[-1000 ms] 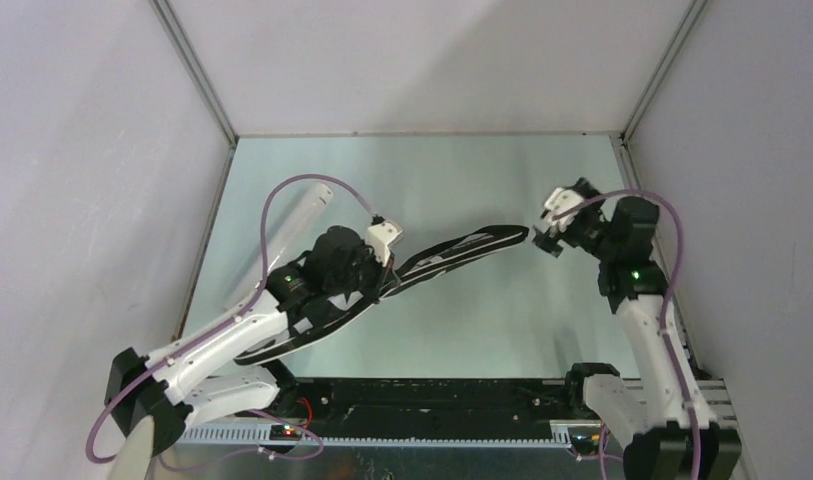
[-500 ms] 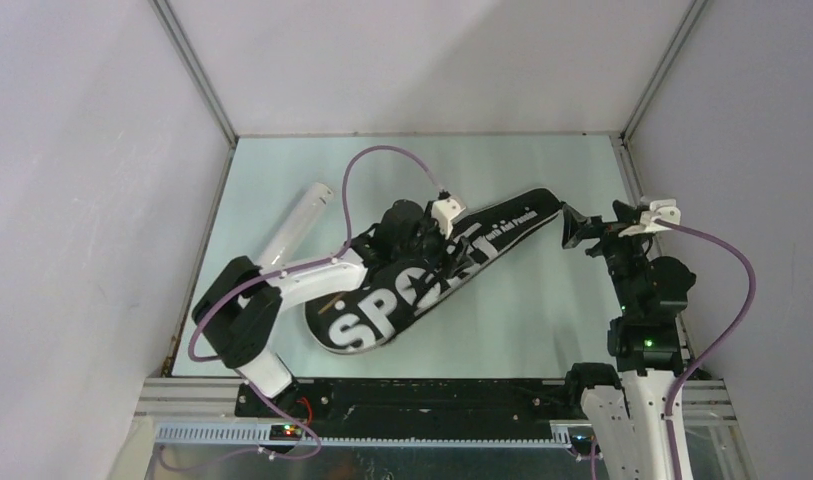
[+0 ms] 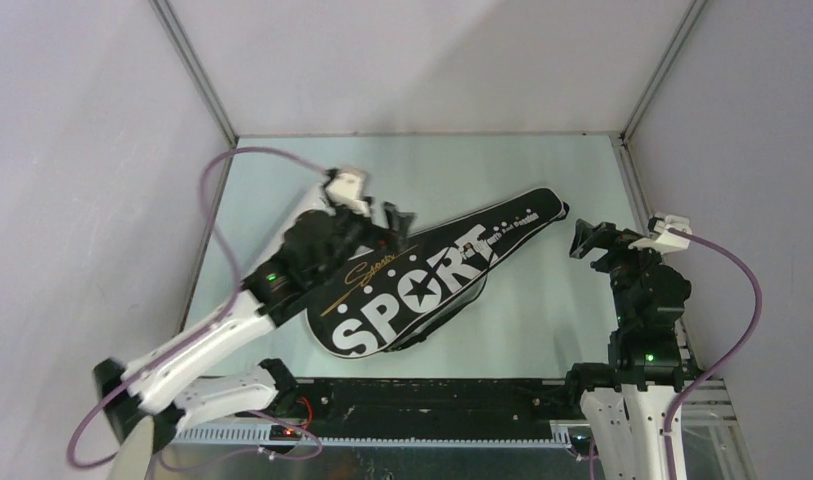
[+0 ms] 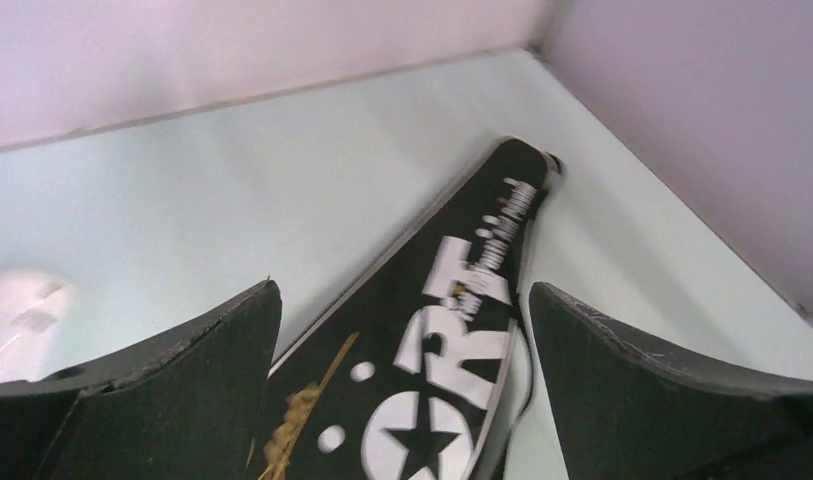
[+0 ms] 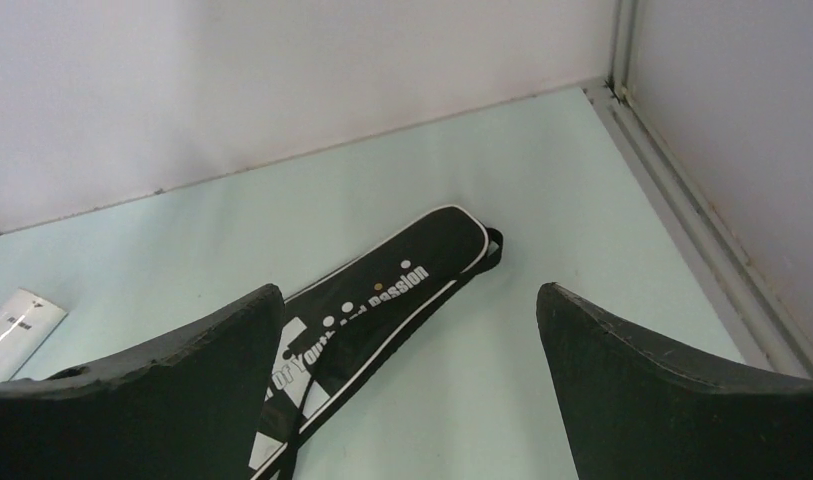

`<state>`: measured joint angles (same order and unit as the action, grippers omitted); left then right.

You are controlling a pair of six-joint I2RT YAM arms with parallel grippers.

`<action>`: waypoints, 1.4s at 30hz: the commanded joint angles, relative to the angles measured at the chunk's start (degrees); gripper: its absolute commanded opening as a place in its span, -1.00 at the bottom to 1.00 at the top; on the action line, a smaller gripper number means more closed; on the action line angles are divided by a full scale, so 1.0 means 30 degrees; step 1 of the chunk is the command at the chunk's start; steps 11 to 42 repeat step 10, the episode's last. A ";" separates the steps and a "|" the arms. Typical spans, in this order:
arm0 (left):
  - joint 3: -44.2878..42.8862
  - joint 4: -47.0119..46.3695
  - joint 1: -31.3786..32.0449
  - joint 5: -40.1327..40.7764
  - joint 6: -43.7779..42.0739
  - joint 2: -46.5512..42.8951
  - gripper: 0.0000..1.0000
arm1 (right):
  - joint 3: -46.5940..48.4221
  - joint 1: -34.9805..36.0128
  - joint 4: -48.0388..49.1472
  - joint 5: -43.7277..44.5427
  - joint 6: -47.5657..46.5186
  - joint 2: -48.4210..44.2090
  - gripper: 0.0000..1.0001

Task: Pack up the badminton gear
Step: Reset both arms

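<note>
moved: left arm has let go of the bag [image 3: 422, 290] and lifted up above it; all of the SPORT lettering now shows, and the bag lies flat where a second ago it stood on edge
bag: on the table [image 3: 542, 330], diagonal, wide end near the left, narrow end far right
left gripper [image 4: 402, 290]: jaws spread, holding nothing, hanging over the bag's middle
right gripper [image 5: 410, 290]: jaws spread, empty, just beside the narrow end, not touching
tube [image 5: 17, 322]: lying left of the bag
rackets, shuttlecocks: not visible; cannot tell if they are inside
risk: the left arm is over the tube's spot, so a low sweep could send it rolling; the strap loop at the narrow end could catch a right finger
views: overhead gives the whole bag but the arm hides the tube; the right wrist shows the tube end and the strap loop
</note>
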<state>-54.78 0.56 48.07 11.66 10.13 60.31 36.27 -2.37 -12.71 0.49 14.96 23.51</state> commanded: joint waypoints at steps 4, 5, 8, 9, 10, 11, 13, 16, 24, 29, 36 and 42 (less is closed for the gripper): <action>0.2446 0.9253 -0.2502 0.8481 0.6156 -0.4407 1.00 | 0.0134 -0.0044 -0.1238 0.1161 0.0730 -0.0107 0.99; 0.3039 0.9520 -0.2661 0.8655 0.6338 -0.5333 0.99 | 0.0115 -0.0055 -0.1277 0.1143 0.0646 -0.0198 0.99; 0.3989 0.9170 -0.2874 0.8858 0.6340 -0.6946 0.99 | -0.0108 -0.0059 -0.1162 0.1499 0.0600 -0.0413 0.99; 0.4308 0.8840 -0.2981 0.8989 0.6362 -0.7477 0.99 | -0.0123 -0.0059 -0.1178 0.1570 0.0548 -0.0516 0.99; 0.4370 0.8766 -0.3028 0.9084 0.6356 -0.7792 0.99 | -0.0134 -0.0059 -0.1181 0.1553 0.0505 -0.0558 0.99; 0.4370 0.8766 -0.3028 0.9084 0.6356 -0.7792 0.99 | -0.0134 -0.0059 -0.1181 0.1553 0.0505 -0.0558 0.99; 0.4370 0.8766 -0.3028 0.9084 0.6356 -0.7792 0.99 | -0.0134 -0.0059 -0.1181 0.1553 0.0505 -0.0558 0.99; 0.4370 0.8766 -0.3028 0.9084 0.6356 -0.7792 0.99 | -0.0134 -0.0059 -0.1181 0.1553 0.0505 -0.0558 0.99; 0.4370 0.8766 -0.3028 0.9084 0.6356 -0.7792 0.99 | -0.0134 -0.0059 -0.1181 0.1553 0.0505 -0.0558 0.99; 0.4370 0.8766 -0.3028 0.9084 0.6356 -0.7792 0.99 | -0.0134 -0.0059 -0.1181 0.1553 0.0505 -0.0558 0.99; 0.4370 0.8766 -0.3028 0.9084 0.6356 -0.7792 0.99 | -0.0134 -0.0059 -0.1181 0.1553 0.0505 -0.0558 0.99; 0.4370 0.8766 -0.3028 0.9084 0.6356 -0.7792 0.99 | -0.0134 -0.0059 -0.1181 0.1553 0.0505 -0.0558 0.99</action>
